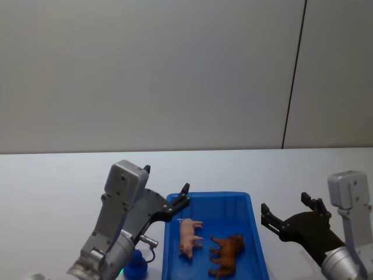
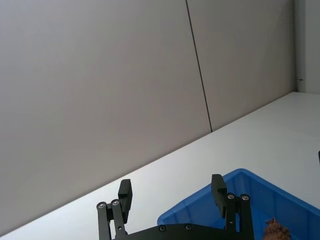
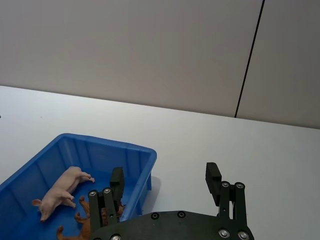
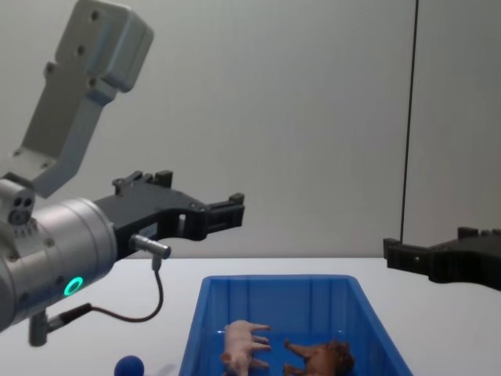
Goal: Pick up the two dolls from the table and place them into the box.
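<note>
Pig (image 1: 190, 236) & brown shaggy animal (image 1: 226, 254) in blue box (image 1: 210, 196); L pincer (image 1: 166, 178) & R pincer (image 1: 284, 202) spread apart, empty, flanking rim above tabletop (image 1: 58, 175).

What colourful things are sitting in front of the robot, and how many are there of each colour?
Blue: 2 (box, small ball)
Pink: 1 (pig, in the box)
Brown: 1 (shaggy animal, in the box)
Total: 4
</note>
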Robot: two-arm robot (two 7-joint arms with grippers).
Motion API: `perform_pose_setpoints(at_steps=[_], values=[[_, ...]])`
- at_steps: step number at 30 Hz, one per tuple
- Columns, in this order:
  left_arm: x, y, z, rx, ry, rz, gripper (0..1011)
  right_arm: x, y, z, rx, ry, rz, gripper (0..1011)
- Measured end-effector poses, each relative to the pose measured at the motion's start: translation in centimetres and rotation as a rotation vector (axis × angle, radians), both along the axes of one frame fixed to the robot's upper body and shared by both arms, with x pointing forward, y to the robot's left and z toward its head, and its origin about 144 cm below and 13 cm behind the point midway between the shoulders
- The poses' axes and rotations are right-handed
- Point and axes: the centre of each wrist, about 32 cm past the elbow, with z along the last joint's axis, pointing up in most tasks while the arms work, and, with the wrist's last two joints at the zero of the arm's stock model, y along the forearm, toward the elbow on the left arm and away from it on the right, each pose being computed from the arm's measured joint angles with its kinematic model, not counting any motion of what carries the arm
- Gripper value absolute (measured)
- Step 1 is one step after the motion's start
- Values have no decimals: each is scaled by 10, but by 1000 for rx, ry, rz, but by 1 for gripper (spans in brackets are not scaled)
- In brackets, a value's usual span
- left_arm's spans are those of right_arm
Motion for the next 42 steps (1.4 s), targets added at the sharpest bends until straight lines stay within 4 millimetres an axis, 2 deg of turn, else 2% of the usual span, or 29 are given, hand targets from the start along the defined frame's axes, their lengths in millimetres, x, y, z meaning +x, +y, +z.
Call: perform_pose_setpoints(at_steps=[20,42], values=[[-14,19,-1,-24,171,110,1001,-3,-3,1,-8,-9,-20,1001],[-18,33,-9,64,371,149,1001,-3,-3,1,-10,-11,-25,1001]])
